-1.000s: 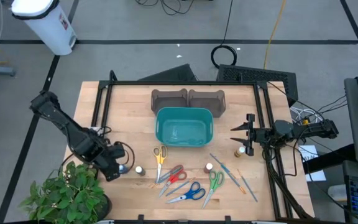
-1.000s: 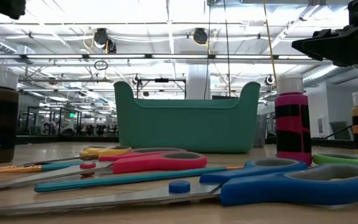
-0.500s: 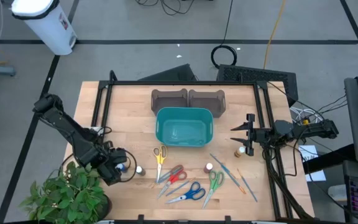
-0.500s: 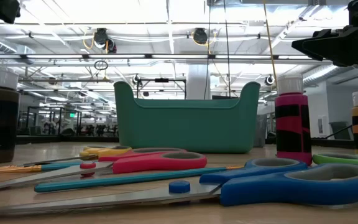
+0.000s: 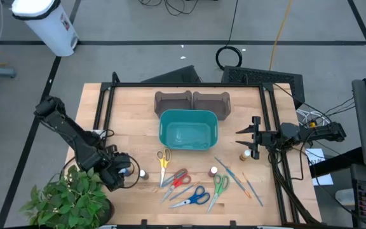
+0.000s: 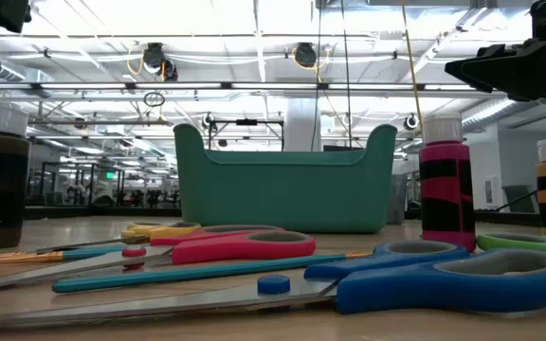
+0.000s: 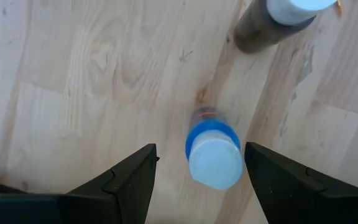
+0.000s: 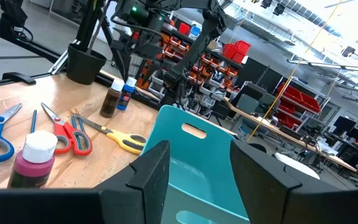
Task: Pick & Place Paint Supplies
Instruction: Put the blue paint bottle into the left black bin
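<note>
- A blue paint bottle [image 7: 213, 155] with a white cap stands upright on the table's [image 5: 132, 102] near left part, just beside a brown bottle [image 7: 272, 25].
- The left gripper [image 7: 197, 180] hangs right above the blue bottle, fingers spread on either side, not touching it.
- The right gripper [image 5: 250, 135] waits open at the table's right edge, near the teal bin [image 5: 188, 129].

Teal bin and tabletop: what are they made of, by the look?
Teal bin: looks like moulded plastic, one even colour, smooth walls with a soft sheen, rounded corners and a cut-out handle slot seen in the right wrist view. Tabletop: pale wood, probably butcher-block, with visible grain and joined strips; the finish seems matte to satin.
</note>
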Robot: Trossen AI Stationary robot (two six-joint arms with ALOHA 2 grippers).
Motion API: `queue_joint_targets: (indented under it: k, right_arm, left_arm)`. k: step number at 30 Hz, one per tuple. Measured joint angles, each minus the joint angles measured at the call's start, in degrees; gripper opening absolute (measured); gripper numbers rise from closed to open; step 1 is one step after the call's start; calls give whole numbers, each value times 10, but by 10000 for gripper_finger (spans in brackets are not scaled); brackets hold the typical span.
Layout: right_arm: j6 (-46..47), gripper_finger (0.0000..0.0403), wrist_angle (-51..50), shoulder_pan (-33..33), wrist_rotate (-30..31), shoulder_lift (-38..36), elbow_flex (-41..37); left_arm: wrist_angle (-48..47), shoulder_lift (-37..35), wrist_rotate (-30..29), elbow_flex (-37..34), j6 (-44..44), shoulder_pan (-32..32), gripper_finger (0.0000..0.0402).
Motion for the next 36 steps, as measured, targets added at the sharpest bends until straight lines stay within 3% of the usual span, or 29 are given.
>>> queue_joint_targets:
  k: [9, 17, 21, 24, 30, 36]
  right_arm:
    - [0, 160, 0, 0, 0, 0, 0]
    - [0, 160, 0, 0, 0, 0, 0]
    - [0, 160, 0, 0, 0, 0, 0]
    - [0, 160, 0, 0, 0, 0, 0]
    - [0, 160, 0, 0, 0, 0, 0]
    - [0, 160, 0, 0, 0, 0, 0]
  left_arm:
    - [2, 0, 3, 0, 0, 0, 240]
    - [7, 0, 17, 0, 2, 0, 146]
    - [12, 0, 6, 0, 2, 0, 125]
    - [12, 0, 1, 0, 4, 0, 134]
    - [12, 0, -41, 0, 2, 0, 201]
    - [12, 0, -22, 0, -1, 0, 232]
